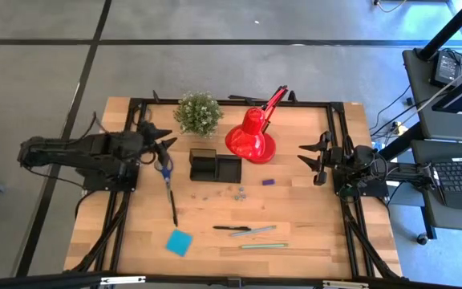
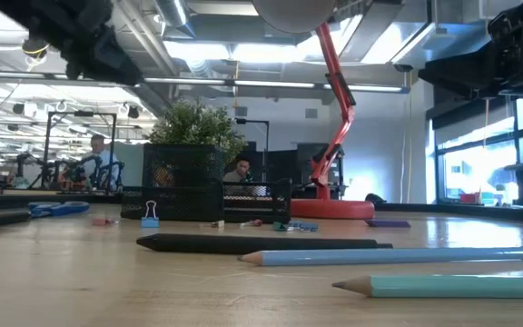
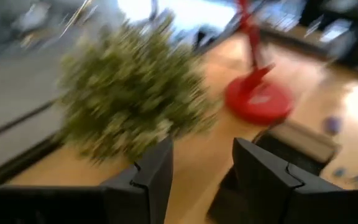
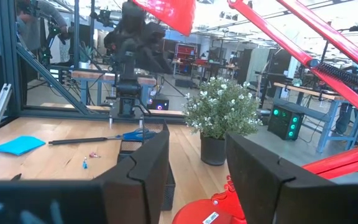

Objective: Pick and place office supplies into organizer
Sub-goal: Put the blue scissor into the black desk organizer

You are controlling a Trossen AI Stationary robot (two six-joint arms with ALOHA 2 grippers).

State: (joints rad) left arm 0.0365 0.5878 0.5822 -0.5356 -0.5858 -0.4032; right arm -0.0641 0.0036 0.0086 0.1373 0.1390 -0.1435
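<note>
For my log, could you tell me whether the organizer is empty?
Apparently empty: the high view shows nothing inside the organizer; scissors and pens lie outside it.

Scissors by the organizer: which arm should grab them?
Left. The left gripper, open, is right beside the scissors; the right gripper waits at the table's far side, past the lamp.

Left gripper (image 1: 160, 136) raised at left edge, fingers parted; right gripper (image 1: 311, 156) waits right, parted

Pale wooden table (image 1: 311, 217), glossy red lamp (image 1: 251, 140), seemingly black mesh organizer (image 2: 184, 193).
</note>
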